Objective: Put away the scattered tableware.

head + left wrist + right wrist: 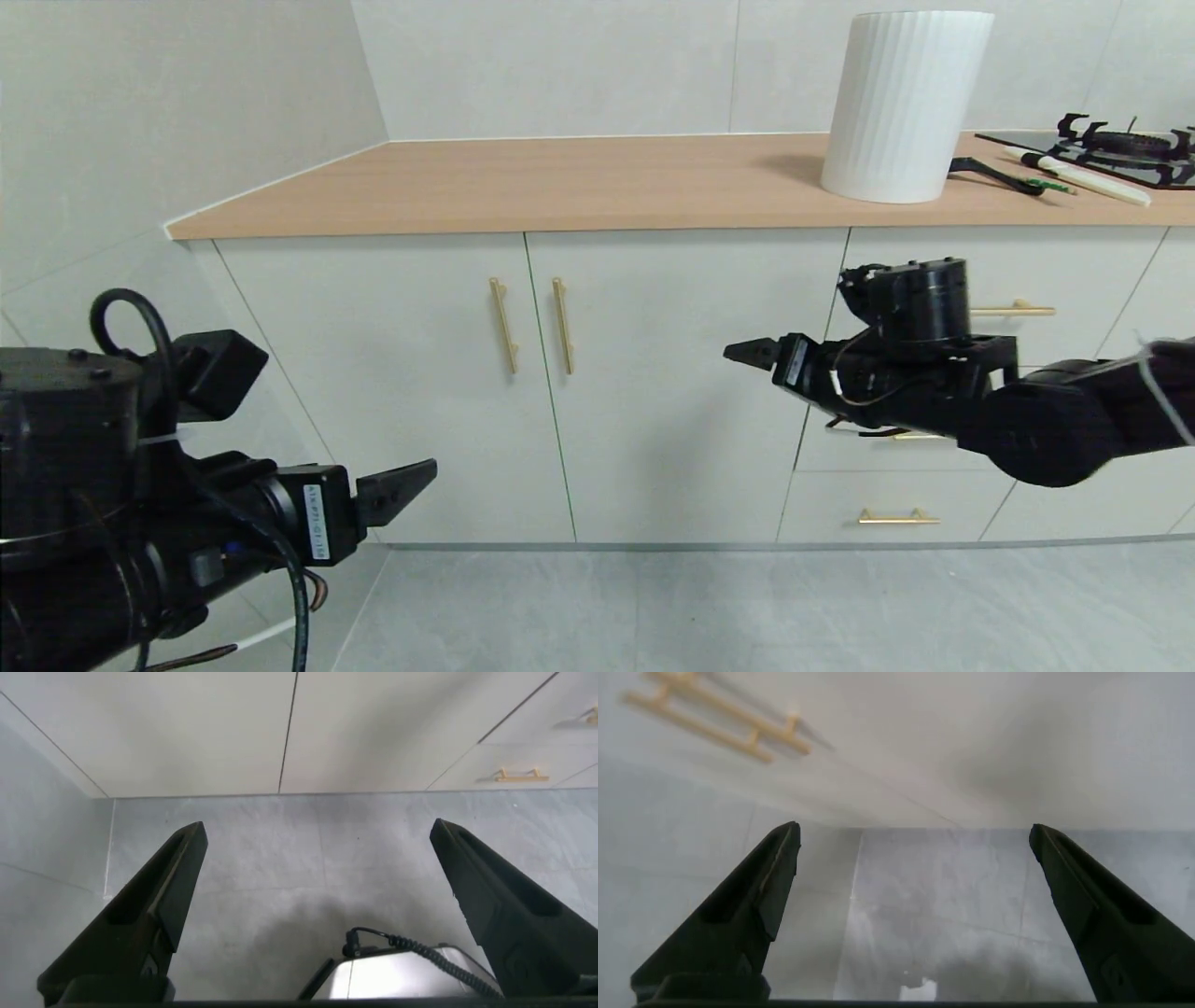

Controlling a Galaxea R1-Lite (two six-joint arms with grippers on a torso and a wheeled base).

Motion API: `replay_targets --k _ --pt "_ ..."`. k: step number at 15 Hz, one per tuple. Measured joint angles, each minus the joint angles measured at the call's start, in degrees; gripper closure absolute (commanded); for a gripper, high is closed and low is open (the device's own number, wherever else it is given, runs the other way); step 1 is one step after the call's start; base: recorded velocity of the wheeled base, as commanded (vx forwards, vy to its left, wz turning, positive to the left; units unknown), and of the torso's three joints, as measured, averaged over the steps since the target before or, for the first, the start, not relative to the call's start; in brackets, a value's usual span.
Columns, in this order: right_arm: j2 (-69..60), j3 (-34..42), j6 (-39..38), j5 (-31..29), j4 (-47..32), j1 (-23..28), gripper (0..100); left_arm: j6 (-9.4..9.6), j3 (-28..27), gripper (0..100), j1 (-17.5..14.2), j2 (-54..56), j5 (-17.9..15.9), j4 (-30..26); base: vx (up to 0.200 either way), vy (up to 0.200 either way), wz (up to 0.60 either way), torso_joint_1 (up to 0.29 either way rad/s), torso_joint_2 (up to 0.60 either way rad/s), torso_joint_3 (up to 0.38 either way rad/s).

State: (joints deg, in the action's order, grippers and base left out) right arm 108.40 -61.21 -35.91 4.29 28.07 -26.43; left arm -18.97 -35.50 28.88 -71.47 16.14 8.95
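Far right on the wooden counter (523,187), a black-handled utensil (995,175), a white-handled utensil (1083,178) and a small green piece (1053,186) lie beside the stove. A tall white ribbed container (904,105) stands just left of them. Both arms hang below counter height, in front of the cabinets. My left gripper (411,481) (318,831) is low at the left, open and empty over the floor. My right gripper (745,352) (915,829) is open and empty too, pointing left in front of the cabinet doors.
A black gas hob (1125,145) sits at the counter's far right. Two cabinet doors carry gold handles (504,325); drawers with gold pulls (898,516) are behind the right arm. Grey tiled floor (709,607) lies below, and a tiled wall (140,121) closes the left side.
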Motion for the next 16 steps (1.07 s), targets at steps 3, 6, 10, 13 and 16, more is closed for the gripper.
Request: replay_targets --k 3,6,10,13,16 --pt "-12.4 8.31 4.83 -4.67 0.26 0.52 0 2.15 1.07 0 -1.32 5.57 0.02 -0.17 0.0 0.0 0.0 0.0 0.0 0.0" --pt "-27.89 16.2 12.79 -7.84 0.28 2.68 0 9.2 3.89 0 -3.91 13.65 0.09 -0.22 0.0 0.0 0.0 0.0 0.0 0.0" --pt "-49.82 24.05 21.75 -8.85 -4.1 9.62 0 16.7 7.01 0 -8.79 26.93 0.15 -2.85 0.0 0.0 0.0 0.0 0.0 0.0" --pt "-66.8 26.45 25.6 -9.26 -16.45 12.96 0 19.18 7.67 0 -12.46 40.13 0.04 -10.14 0.0 0.0 0.0 0.0 0.0 0.0" --pt "-83.29 27.45 31.54 -10.64 -31.87 15.76 0 21.08 7.78 0 -16.7 52.38 -0.09 -17.15 0.0 0.0 0.0 0.0 0.0 0.0"
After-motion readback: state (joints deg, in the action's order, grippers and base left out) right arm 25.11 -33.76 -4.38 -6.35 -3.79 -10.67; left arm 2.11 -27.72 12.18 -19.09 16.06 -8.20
